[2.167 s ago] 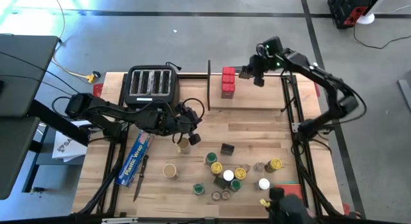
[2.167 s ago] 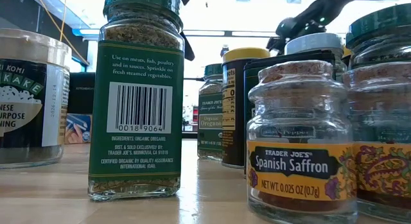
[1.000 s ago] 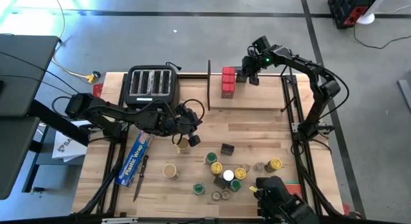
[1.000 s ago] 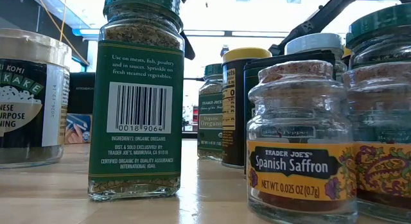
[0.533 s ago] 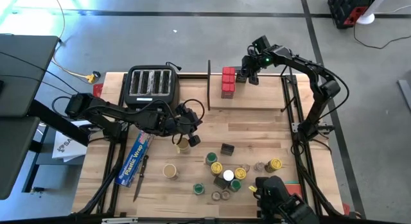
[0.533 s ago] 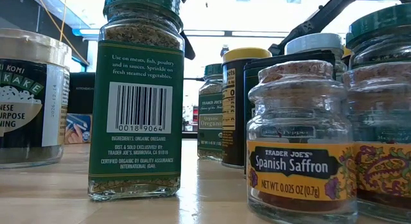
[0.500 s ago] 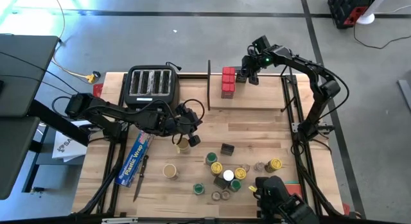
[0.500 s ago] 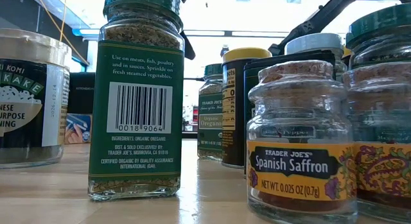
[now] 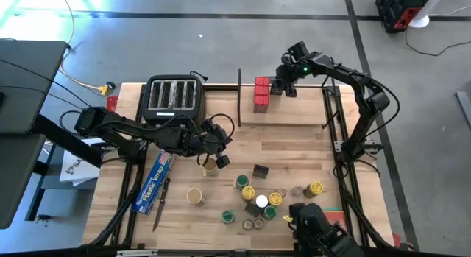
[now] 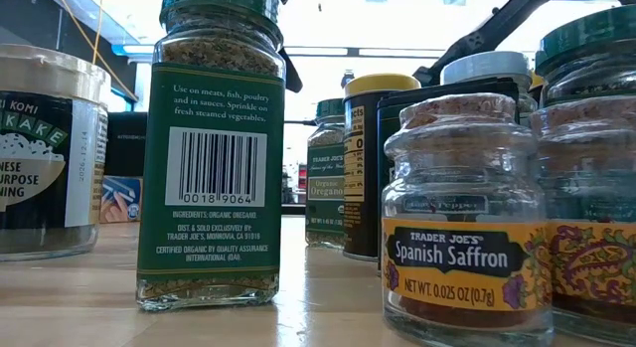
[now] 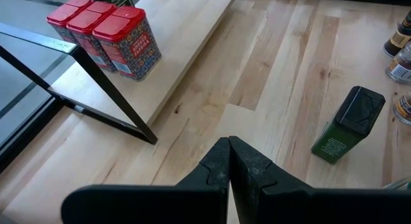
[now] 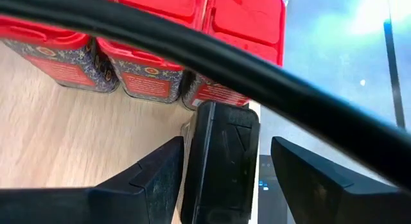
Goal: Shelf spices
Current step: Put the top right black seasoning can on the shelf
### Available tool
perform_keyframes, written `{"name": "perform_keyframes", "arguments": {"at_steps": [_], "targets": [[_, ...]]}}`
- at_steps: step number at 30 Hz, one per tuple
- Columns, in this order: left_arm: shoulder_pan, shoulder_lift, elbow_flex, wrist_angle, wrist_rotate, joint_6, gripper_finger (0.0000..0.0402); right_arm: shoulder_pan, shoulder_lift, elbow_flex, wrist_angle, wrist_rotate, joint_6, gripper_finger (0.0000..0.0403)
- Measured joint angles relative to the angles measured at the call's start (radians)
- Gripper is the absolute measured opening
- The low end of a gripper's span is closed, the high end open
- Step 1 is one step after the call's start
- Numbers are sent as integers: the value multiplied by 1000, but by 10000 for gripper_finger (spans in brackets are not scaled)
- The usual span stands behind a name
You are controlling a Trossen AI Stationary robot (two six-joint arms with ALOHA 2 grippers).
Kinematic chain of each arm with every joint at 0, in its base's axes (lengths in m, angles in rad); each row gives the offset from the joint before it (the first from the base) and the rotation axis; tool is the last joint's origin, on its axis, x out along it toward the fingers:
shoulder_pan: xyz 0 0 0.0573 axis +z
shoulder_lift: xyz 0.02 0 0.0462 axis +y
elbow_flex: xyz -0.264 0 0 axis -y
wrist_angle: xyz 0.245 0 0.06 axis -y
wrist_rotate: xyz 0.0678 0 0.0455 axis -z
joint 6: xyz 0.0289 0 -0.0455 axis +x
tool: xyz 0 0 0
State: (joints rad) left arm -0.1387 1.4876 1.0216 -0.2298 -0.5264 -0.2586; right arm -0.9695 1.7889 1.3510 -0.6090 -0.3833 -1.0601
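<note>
The shelf [image 9: 294, 111] is a light-wood board at the table's far side, and three red tins [image 9: 261, 93] stand on it. My right gripper [image 12: 228, 144] is open at the shelf beside the tins. Its fingers stand on either side of an upright black box [image 12: 221, 166], which rests on the board. My left gripper [image 11: 229, 153] is shut and hovers over the table's middle [image 9: 219, 155], next to a tan-lidded jar [image 9: 210, 166]. A green container with a black lid [image 11: 347, 124] stands upright nearby. Several spice jars [image 9: 261, 200] cluster near the front edge. My right gripper has one finger [image 12: 164, 172] close against the black box's side, but I cannot tell whether it touches. A gap shows between the box and the other finger [image 12: 302, 172]. The fingers come from the table's right. The box stands on the shelf board beside the red tins.
A black toaster [image 9: 171, 96] stands left of the shelf's black rod frame [image 9: 239, 99]. A blue plastic-wrap box [image 9: 156, 182] and a knife [image 9: 159, 205] lie at the left front, with a tan-lidded jar [image 9: 194, 196] beside them. A dark object [image 9: 316, 229] is at the near edge.
About two seconds ago my right gripper moved along the shelf toward the table's left, up to the red tins. It has kept still over the last second.
</note>
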Motion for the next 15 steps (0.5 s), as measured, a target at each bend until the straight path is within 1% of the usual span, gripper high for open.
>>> {"name": "perform_keyframes", "arguments": {"at_steps": [4, 9, 15], "targets": [[0, 0, 0, 0, 1, 0, 0, 19, 0, 0, 1, 40, -34, 229], [0, 0, 0, 0, 1, 0, 0, 33, 0, 0, 8, 41, -54, 227], [0, 0, 0, 0, 1, 0, 0, 35, 0, 0, 8, 47, -75, 206]]}}
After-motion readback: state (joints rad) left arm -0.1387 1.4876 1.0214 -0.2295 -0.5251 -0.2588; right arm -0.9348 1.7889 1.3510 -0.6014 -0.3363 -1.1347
